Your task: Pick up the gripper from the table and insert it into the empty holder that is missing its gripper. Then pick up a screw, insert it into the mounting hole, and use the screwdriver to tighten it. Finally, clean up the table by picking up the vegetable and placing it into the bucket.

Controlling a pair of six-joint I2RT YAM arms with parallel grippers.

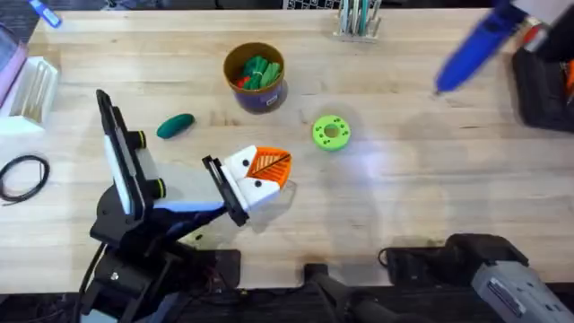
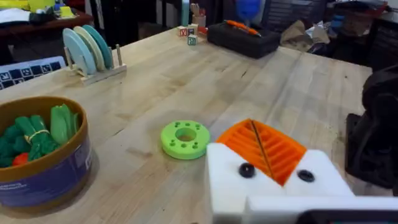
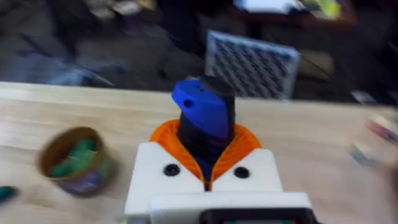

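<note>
1. Light wooden butcher-block counter (image 1: pixel 404 179) carries everything we see, with dark room clutter beyond its far edge.
2. We find the chunky bright blue cylindrical screwdriver (image 1: pixel 475 49) lifted above the counter's far right, tilted, its dark tip pointing down and toward the middle.
3. Our right claw (image 3: pixel 208 165), white with orange ribbed pads, is clamped around that screwdriver's blue body, as its wrist view shows.
4. We see the smooth dark green oval vegetable (image 1: pixel 175 126) lying on the counter left of centre, apart from everything else.
5. Just beyond it and to the right stands the small round bucket (image 1: pixel 256 76) with its tan-yellow rim and blue-purple body; bright green and red toy pieces (image 1: pixel 258 72) are bunched inside.
6. Right of the bucket, a flat bright green disc (image 1: pixel 331 132) with a centre hole and a ring of small holes lies on the wood.
7. Our left claw (image 1: pixel 266 169) sits near the counter's middle, between vegetable and disc; its orange ribbed pads (image 2: pixel 264 149) are pressed together with nothing between them.
8. Farther out, a black cable loop (image 1: pixel 22 175) lies at the left edge, and a rack of pale plates (image 2: pixel 90 50) stands near the far side.
</note>
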